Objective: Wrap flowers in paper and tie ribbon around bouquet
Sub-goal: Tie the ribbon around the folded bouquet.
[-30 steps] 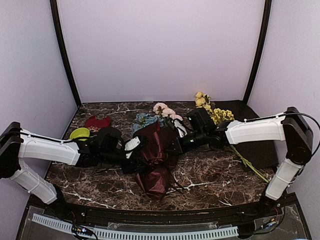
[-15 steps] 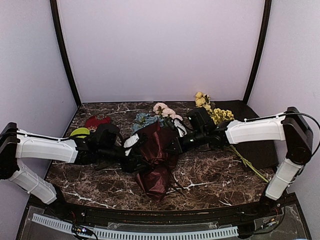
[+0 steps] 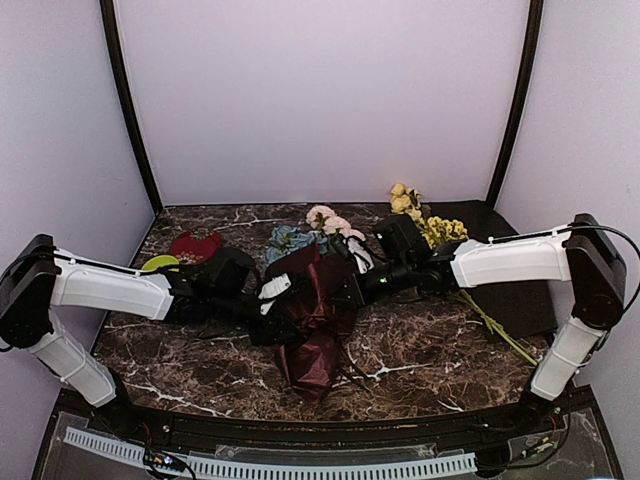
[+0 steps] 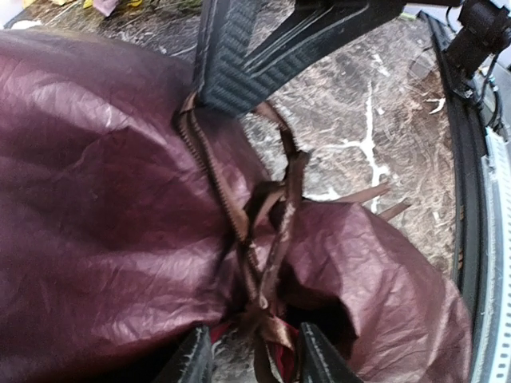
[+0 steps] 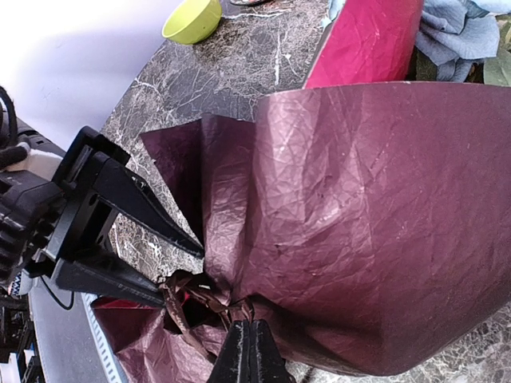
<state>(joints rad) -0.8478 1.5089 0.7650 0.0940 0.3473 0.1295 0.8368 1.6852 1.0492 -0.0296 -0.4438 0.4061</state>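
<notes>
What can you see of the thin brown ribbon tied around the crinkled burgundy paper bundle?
The ribbon is a thin, flat, dark brown strand with a ribbed, woven look. It is cinched round the pinched neck of the crinkled burgundy paper, bunched into loose loops with a knot low down. One loop runs up into the shut black fingers of the right gripper. The knot sits between the parted fingertips of the left gripper. Two short loose ends poke out over the marble table.

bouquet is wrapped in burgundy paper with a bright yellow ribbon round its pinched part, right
No, the ribbon is dark brown, not bright yellow; the left wrist view shows it. The bouquet is wrapped in burgundy paper, ribbon round its pinched part.
</notes>
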